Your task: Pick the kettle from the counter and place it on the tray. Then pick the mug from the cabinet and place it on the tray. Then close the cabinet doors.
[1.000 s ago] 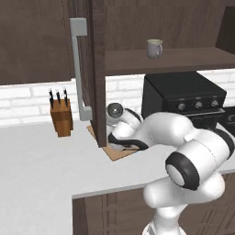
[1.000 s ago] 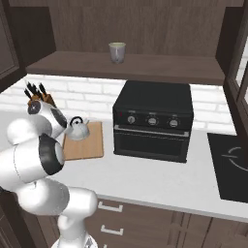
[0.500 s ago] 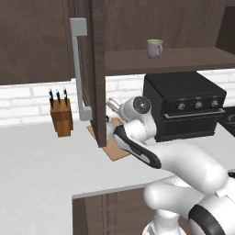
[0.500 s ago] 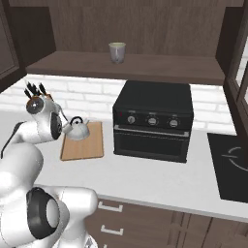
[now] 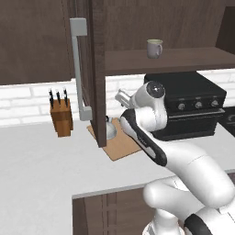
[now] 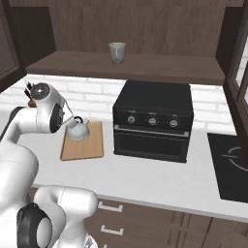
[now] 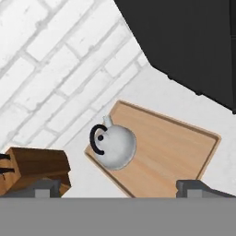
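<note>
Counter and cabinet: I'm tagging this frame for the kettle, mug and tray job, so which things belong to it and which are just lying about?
Job:
kettle, already on the tray
mug on the cabinet shelf
open cabinet door
counter
gripper, open above the kettle

Lying about:
knife block
black countertop oven
cooktop

no legible txt, no labels, no brands, no nos. anywhere

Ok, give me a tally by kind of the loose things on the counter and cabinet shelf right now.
Silvery-white domed kettle, on the board: 1
Light-brown wooden tray board: 1
Greyish-beige mug, on the shelf: 1
Dark wooden knife block: 1
Black countertop oven: 1
Total: 5
</note>
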{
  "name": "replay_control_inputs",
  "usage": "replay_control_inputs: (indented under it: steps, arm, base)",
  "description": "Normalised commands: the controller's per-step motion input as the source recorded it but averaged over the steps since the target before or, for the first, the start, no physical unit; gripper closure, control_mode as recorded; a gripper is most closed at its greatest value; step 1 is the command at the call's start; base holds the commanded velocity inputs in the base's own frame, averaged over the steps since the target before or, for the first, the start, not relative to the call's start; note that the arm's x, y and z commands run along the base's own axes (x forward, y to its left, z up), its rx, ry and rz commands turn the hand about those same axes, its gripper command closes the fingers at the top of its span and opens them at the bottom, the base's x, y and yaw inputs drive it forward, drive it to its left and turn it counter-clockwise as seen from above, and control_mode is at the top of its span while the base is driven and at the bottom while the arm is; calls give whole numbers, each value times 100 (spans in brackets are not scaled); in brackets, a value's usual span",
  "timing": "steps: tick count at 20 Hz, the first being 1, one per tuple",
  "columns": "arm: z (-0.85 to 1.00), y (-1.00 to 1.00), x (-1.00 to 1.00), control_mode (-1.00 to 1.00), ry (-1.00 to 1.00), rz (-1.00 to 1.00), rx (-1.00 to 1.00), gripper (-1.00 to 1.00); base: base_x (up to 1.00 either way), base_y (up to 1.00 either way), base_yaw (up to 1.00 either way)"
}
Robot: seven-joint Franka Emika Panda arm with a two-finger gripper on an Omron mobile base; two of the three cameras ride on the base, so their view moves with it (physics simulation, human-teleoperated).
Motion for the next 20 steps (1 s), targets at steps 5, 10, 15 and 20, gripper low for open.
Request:
replay_control_inputs:
  steps: [5, 10, 15, 20]
  arm:
    - [34, -21, -17, -100, -4, 28, 0, -100]
    - [59, -38, -51, -100, -12, 48, -3, -100]
    - [73, -37, -36, -100, -10, 36, -13, -100]
    - [52, -3, 1, -100, 0, 4, -21, -100]
  base:
    - [0, 0, 0]
    - [0, 0, 0]
    - [0, 0, 0]
    - [0, 0, 0]
